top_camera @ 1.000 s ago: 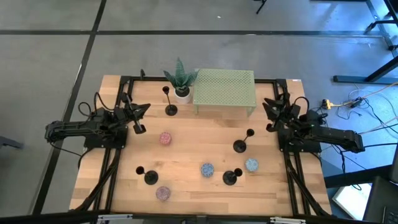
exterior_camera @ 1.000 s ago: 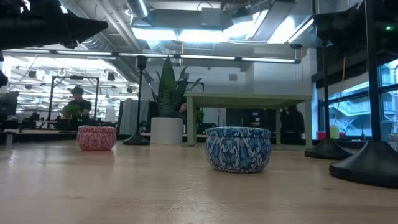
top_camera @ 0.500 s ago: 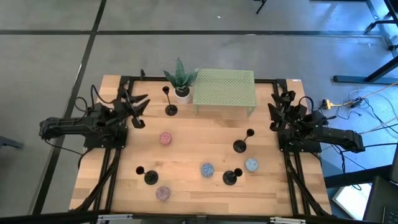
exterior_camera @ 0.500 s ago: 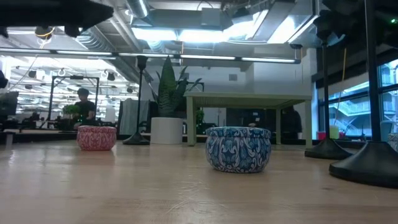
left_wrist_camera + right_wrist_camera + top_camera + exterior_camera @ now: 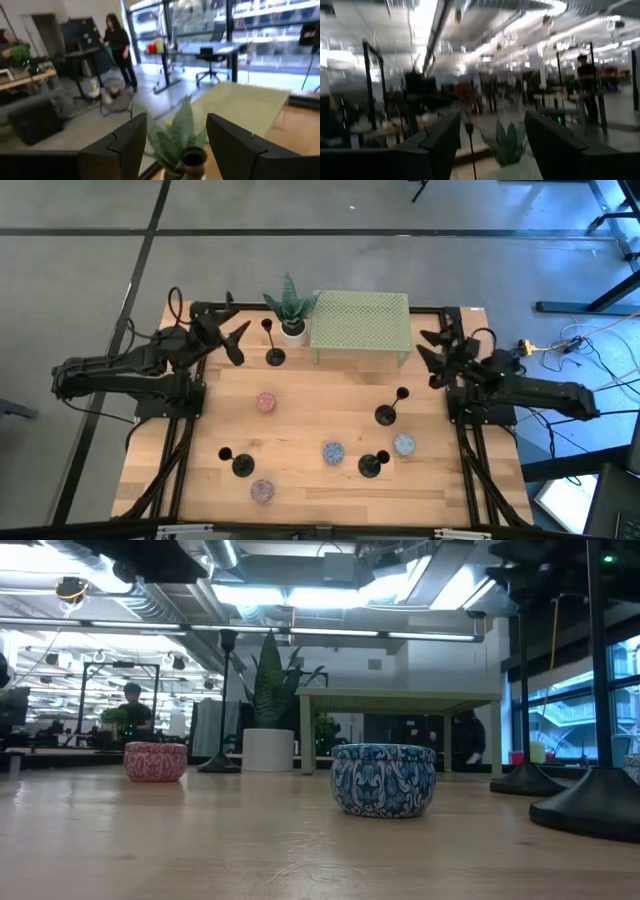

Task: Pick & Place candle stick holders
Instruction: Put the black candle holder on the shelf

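Your left gripper [image 5: 233,340] hung spread and empty at upper left, just beside one candle holder [image 5: 273,343] by the plant [image 5: 291,307] — three others stood lower. Right gripper [image 5: 436,352] also spread. Holders looked light, stiff, tippy — likely best pinched on the stem.

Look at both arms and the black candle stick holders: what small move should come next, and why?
Probably the left gripper should ease toward the thin black candle stick holder beside the potted green plant, the holder nearest it. Its fingers stand apart and empty, with the holder's cup showing between them in the wrist view. The right gripper hangs open too, holding nothing.
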### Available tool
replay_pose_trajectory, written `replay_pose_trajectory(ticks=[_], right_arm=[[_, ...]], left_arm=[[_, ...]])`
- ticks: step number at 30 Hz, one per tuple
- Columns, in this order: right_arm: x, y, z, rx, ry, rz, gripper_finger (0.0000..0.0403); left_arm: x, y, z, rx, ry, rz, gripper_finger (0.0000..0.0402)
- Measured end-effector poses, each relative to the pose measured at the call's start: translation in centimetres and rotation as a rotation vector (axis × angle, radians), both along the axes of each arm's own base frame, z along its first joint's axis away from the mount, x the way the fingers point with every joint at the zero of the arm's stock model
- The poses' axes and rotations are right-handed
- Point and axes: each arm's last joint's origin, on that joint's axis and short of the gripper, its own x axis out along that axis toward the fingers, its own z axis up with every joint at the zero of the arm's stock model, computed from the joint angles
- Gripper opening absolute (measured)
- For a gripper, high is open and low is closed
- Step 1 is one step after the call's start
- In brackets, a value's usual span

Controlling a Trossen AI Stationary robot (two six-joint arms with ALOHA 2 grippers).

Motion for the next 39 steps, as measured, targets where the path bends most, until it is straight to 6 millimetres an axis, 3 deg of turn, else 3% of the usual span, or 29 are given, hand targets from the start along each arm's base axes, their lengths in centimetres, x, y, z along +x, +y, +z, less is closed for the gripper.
replay_pose_trajectory(ticks=[6,11,17,23,31,39], right_arm=[[2.4,-0.4,1.2,-0.005,0.143,-0.008,0.0226],[3.3,-0.5,2.2,-0.067,0.182,-0.027,0.0226],[3.6,-0.6,3.1,-0.123,0.188,-0.044,0.0226],[3.6,-0.6,3.2,-0.147,0.189,-0.052,0.0226],[3.5,-0.6,3.6,-0.193,0.163,-0.069,0.0226],[3.5,-0.6,3.6,-0.192,0.163,-0.069,0.0226]], left_arm=[[0.7,0.3,-1.2,-0.180,0.027,-0.102,0.0210],[1.6,0.8,-3.9,-0.304,0.086,-0.034,0.0210],[2.5,1.4,-7.2,-0.330,0.096,0.031,0.0210],[3.4,1.6,-9.3,-0.341,0.014,0.009,0.0210],[4.5,2.0,-11.0,-0.283,-0.020,0.007,0.0210],[4.9,3.8,-11.5,-0.271,-0.021,0.074,0.0210]])
